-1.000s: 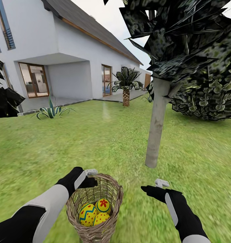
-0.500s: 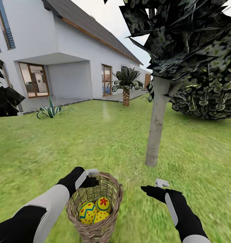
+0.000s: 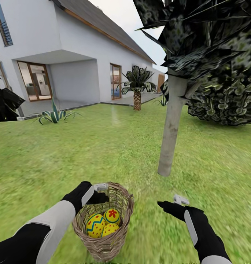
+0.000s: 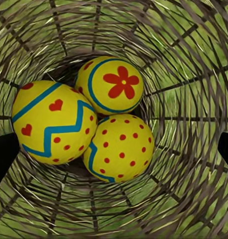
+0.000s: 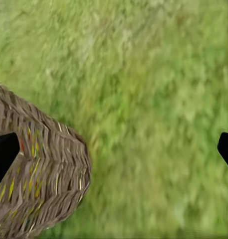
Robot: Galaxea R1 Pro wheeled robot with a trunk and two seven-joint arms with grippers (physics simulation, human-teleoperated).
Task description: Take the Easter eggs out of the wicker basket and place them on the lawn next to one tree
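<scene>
Left wrist view down into wicker basket [image 4: 193, 59] on three eggs [image 4: 94, 119], left gripper [image 3: 98, 192] spread at its rim, empty, right gripper [image 3: 174, 203] spread wide over lawn [image 3: 103, 146], empty.

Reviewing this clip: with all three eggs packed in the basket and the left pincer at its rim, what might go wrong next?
1. The three eggs touch one another at the bottom of the deep wicker basket, so grasping one may well jostle the others.
2. The left pincer sits at the rim; reaching in could tip the basket on the lawn.
3. The tree stands apart from the basket, so a carried egg could slip on the way.
</scene>
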